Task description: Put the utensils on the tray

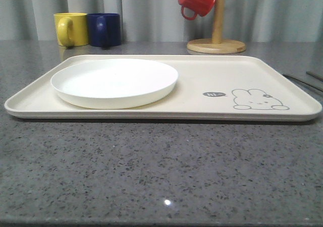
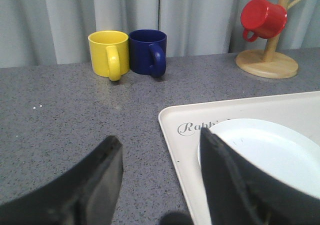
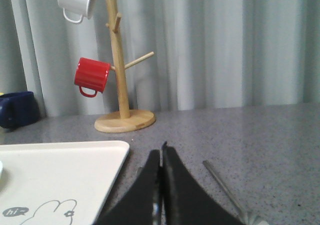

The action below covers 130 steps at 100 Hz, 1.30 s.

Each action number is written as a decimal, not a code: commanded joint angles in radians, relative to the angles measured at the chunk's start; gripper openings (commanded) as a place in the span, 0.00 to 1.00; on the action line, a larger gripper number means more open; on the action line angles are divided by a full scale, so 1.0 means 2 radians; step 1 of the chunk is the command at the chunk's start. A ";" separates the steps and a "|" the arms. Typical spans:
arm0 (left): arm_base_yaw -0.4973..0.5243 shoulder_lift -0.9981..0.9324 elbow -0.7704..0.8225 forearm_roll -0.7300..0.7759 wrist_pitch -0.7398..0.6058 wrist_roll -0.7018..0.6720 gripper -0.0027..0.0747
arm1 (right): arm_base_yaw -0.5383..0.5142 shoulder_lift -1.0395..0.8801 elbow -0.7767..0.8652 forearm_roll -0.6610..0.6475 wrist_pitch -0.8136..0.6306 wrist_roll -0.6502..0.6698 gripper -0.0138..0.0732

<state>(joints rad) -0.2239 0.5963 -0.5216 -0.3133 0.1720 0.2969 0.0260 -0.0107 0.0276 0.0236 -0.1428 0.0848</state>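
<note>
Judging the thin steel utensil (image 3: 225, 184) on the worktop (image 1: 151, 166) right of the tray (image 1: 202, 80) stiff and slippery, we'd pinch it mid-handle; right gripper (image 3: 161, 185) is pressed together, left gripper (image 2: 160, 185) spread, plate (image 1: 114, 80) on tray.

Low front camera faces the tray (image 1: 202, 86) closely; wrist views share its edges

The tray (image 2: 172, 125) carries the script word "Rabbi…" at its far left corner, the end hidden by the white plate's rim; a small dark oval beside the rabbit drawing (image 1: 258, 100) reads "hi~"
</note>
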 commanded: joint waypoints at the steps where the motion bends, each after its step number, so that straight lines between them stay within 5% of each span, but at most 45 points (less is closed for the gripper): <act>1: -0.004 -0.039 0.009 -0.005 -0.048 -0.003 0.49 | -0.002 -0.009 -0.017 0.000 -0.042 -0.004 0.07; 16: -0.004 -0.095 0.027 -0.003 -0.048 -0.002 0.40 | -0.002 -0.005 -0.068 0.000 0.050 -0.004 0.07; 38: -0.004 -0.119 0.029 0.009 -0.048 -0.001 0.01 | -0.002 0.075 -0.206 0.000 0.242 -0.004 0.07; 68: -0.004 -0.119 0.029 0.009 -0.048 -0.001 0.01 | -0.002 0.306 -0.429 0.006 0.489 -0.004 0.07; 100: -0.004 -0.119 0.029 0.009 -0.048 -0.001 0.01 | -0.002 0.457 -0.522 0.006 0.521 -0.004 0.08; 130: -0.004 -0.119 0.029 0.009 -0.048 -0.001 0.01 | -0.002 0.511 -0.522 0.010 0.541 -0.004 0.56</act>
<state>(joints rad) -0.2256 0.3530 -0.4360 -0.2941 0.1605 0.2969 0.0260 1.0056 -0.9830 0.0342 0.9743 0.0848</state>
